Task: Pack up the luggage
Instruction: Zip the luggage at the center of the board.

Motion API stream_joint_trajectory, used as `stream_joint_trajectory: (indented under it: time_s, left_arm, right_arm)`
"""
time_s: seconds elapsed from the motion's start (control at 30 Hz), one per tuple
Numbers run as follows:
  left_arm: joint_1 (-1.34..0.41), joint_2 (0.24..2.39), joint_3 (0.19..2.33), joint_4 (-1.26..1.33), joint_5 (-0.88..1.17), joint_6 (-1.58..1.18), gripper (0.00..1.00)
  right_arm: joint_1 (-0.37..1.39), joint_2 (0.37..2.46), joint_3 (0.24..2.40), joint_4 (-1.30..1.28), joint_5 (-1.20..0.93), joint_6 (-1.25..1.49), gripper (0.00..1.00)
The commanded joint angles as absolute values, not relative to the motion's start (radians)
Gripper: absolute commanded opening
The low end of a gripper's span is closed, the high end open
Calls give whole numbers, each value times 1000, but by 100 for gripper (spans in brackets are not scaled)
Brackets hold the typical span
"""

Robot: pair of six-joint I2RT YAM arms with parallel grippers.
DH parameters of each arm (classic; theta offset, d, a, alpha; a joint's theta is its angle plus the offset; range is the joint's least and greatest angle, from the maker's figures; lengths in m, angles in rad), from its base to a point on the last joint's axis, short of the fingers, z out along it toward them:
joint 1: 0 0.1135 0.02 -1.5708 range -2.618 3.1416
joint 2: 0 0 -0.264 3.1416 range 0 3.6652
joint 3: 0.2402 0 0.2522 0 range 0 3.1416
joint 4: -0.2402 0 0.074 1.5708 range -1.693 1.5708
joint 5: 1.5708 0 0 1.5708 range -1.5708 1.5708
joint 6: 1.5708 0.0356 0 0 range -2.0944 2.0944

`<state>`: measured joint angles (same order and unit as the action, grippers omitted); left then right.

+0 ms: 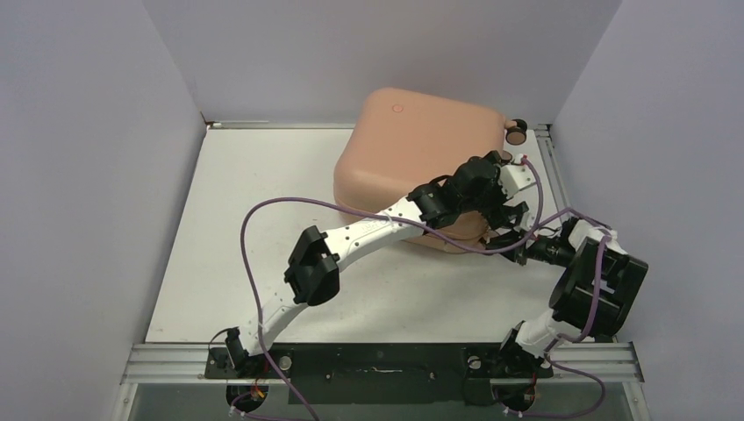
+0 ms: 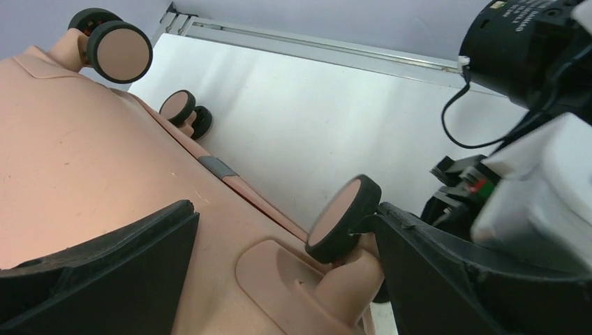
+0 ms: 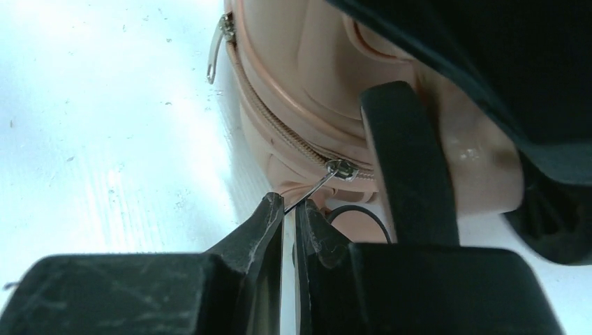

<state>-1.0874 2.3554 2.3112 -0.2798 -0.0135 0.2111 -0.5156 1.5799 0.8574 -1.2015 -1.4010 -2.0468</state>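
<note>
Luggage: the luggage [image 1: 412, 149] lies flat on the tabletop [image 1: 263, 219], toward the far right, shell shut and the small red logo facing up.
Left end effector: the left end effector [image 2: 279, 216] is spread wide over the case's near right corner, one finger on the shell and the other beside a wheel [image 2: 343, 218]; it holds nothing.
Right end effector: the right end effector [image 3: 290, 209] is pinched tight on the thin metal zipper pull [image 3: 317, 185], low at the case's side.
Done so far: the lid is down, so packing looks finished and this appears to be the zipping stage.
Left to do: run the slider along the zipper track [image 3: 279, 125]; a second pull [image 3: 215, 52] hangs farther along (how much seam is open I cannot tell).
Edges: the case's far wheels sit close to the back right corner of the tabletop, and the side wall is near.
Open room: bare tabletop lies left of the case and in front of it; the right side is crowded, with both arms close together.
</note>
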Motion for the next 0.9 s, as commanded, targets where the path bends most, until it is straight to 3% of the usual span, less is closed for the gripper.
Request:
stream_joint_trajectory:
  time_s: [0.0, 0.2, 0.43, 0.5, 0.57, 0.63, 0.7, 0.87]
  left_arm:
    - [-1022, 2471, 2307, -438, -105, 158, 100]
    - [-1022, 2505, 2365, -460, -97, 138, 100]
    - [-1006, 2425, 2393, -519, -3, 114, 96]
    - [-998, 2357, 2365, -530, 40, 114, 96]
    - [-986, 2273, 2308, -533, 65, 114, 96]
    - [-966, 2179, 2236, -530, 70, 113, 96]
    - [-932, 2085, 2147, -522, 75, 108, 96]
    - [-795, 1889, 1983, -515, 50, 111, 96]
  right_arm:
    - [-438, 1450, 806, -1404, -1417, -2316, 5]
    - [-374, 1419, 860, -1404, -1427, -2245, 5]
    - [-424, 1432, 882, -1402, -1402, -2193, 6]
    - [-463, 1432, 873, -1402, -1393, -2202, 18]
    - [-505, 1421, 862, -1402, -1392, -2202, 41]
    - [-550, 1400, 847, -1401, -1386, -2202, 58]
    - [-568, 1379, 832, -1399, -1356, -2209, 65]
    - [-595, 1327, 806, -1395, -1343, -2195, 68]
